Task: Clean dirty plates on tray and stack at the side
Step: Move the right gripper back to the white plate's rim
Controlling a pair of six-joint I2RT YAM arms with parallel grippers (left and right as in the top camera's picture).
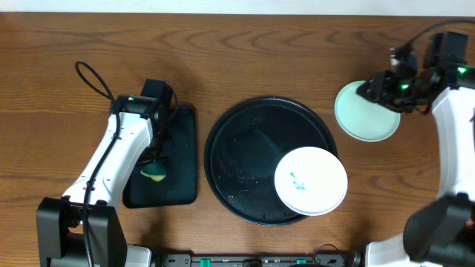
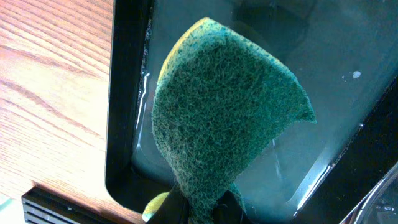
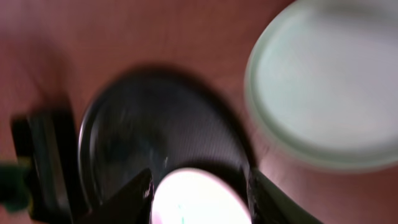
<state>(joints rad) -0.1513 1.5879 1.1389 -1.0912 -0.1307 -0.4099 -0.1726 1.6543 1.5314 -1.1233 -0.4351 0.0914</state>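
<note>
On the brown wood-grain worktop [image 1: 245,59] sits the large round glossy black tray [image 1: 245,148] with a raised rim, its bare floor streaked with wet glints. A small round white plate [image 1: 310,180] with a few teal-blue smears near its middle lies at the tray's near right side, its edge riding over the rim there. Off the tray, on the worktop just beyond its far right edge, rests a small round pale mint-green plate [image 1: 364,115], and its face looks clean from above. The right fingers [image 3: 134,199] hang over the far half of that mint plate. In the blurred wrist view they stand apart with nothing between them, the white plate showing past the gap and the mint plate up to the right. To the left of the round tray lies a smaller rectangular black tray [image 1: 178,159] with a wet, shiny floor. The left fingers [image 2: 233,211] are over it, pinched tight on the narrow end of a dark green scouring sponge with a yellow backing [image 2: 224,118]. The sponge fans out wide away from the grip and hangs over the rectangular tray's floor near its left wall. I cannot tell whether it touches the tray. Only these two plates can be made out.
</note>
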